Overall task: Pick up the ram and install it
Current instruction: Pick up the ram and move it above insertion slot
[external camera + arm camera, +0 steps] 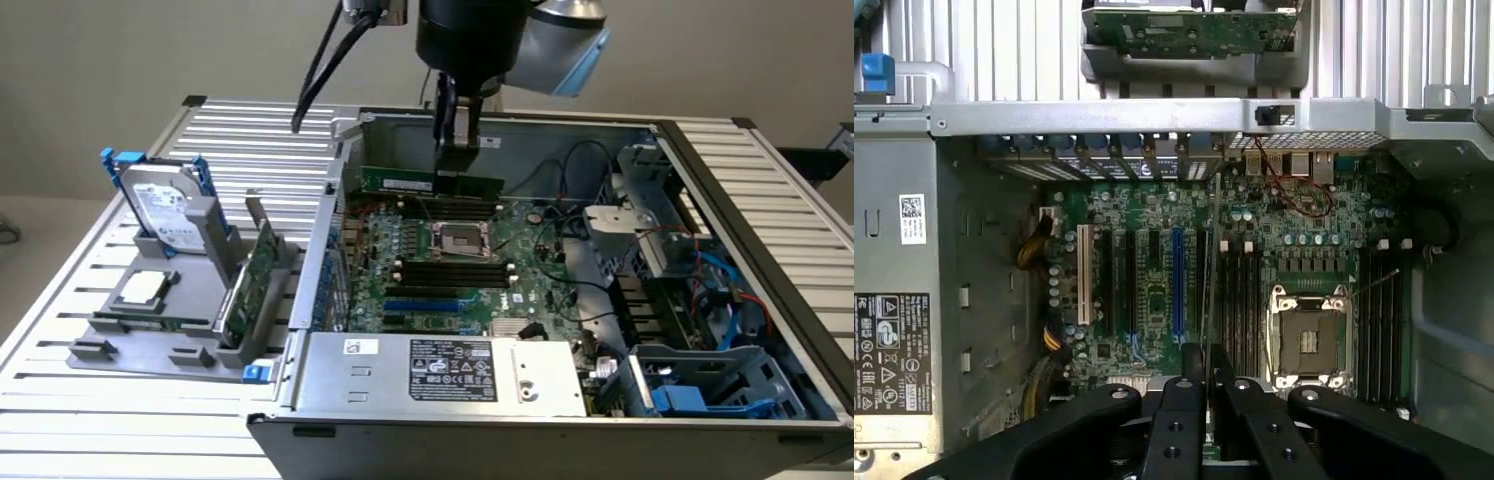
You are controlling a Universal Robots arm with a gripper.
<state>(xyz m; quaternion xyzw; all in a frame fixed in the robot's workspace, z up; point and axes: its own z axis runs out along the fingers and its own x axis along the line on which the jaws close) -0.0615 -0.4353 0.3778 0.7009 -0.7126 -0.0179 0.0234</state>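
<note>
The ram (395,181), a long narrow green stick with a white label, hangs level over the back of the open computer case. My gripper (454,172) comes straight down from above and is shut on the stick near its middle. In the wrist view the ram (1209,262) appears edge-on as a thin line rising from between the black fingers (1176,410) of my gripper (1206,365). Below it lies the green motherboard (534,262), with long black memory slots (1239,300) beside the CPU socket (1309,335). The stick is above the board, not seated in any slot.
On the exterior view's left, a grey fixture (120,345) holds a hard drive (167,212) and a tall green expansion card (262,272). The power supply (441,370) fills the case's near side. Drive cages and cables (694,300) crowd the exterior view's right. Metal case walls (507,130) ring the board.
</note>
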